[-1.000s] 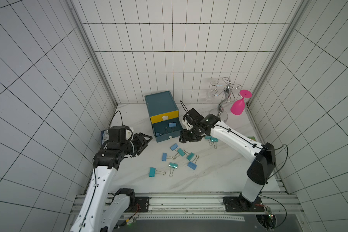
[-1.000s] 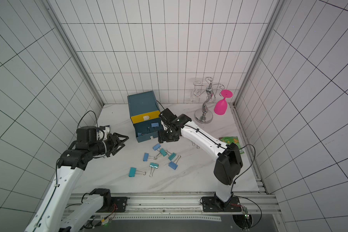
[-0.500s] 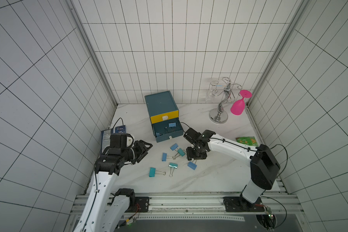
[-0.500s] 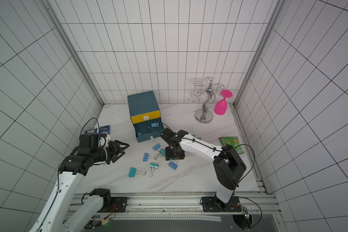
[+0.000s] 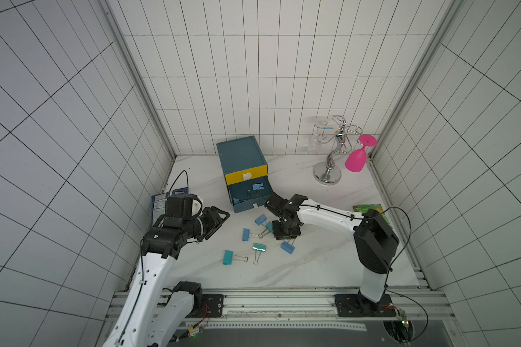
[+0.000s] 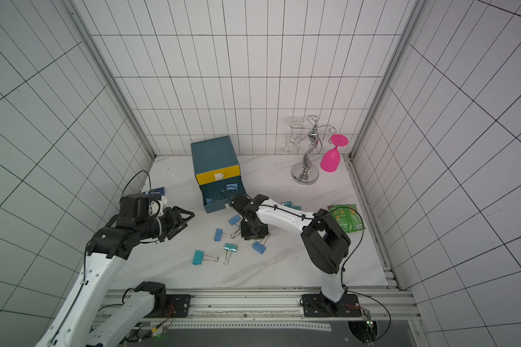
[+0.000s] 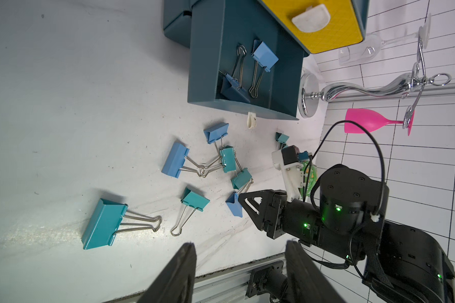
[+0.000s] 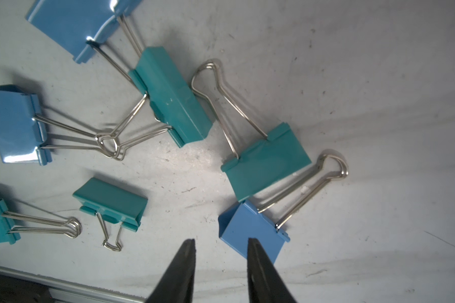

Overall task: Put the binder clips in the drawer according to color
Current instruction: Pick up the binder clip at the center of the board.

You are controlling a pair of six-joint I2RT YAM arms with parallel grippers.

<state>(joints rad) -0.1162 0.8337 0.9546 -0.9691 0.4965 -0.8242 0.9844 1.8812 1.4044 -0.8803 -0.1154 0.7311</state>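
Light-blue and teal binder clips (image 8: 168, 97) with silver wire handles lay scattered on the white tabletop (image 8: 352, 78) in front of the dark-teal drawer (image 7: 202, 52), pulled out with 2 blue ones inside. The right end effector (image 8: 221, 242) hovered above them, narrowly open and empty; the left end effector (image 7: 239, 246) was open, empty.

- three blue binder clips (image 7: 175, 163) are lying on the table (image 7: 63, 105); two more are sitting in the open drawer (image 7: 202, 65);
- six teal binder clips (image 7: 104, 227) are lying on the table;
- one pink glass (image 5: 355, 162) and one clear glass (image 7: 352, 52) are hanging on one rack (image 5: 328, 177);
- one blue packet (image 5: 158, 207); one green packet (image 6: 348, 214)
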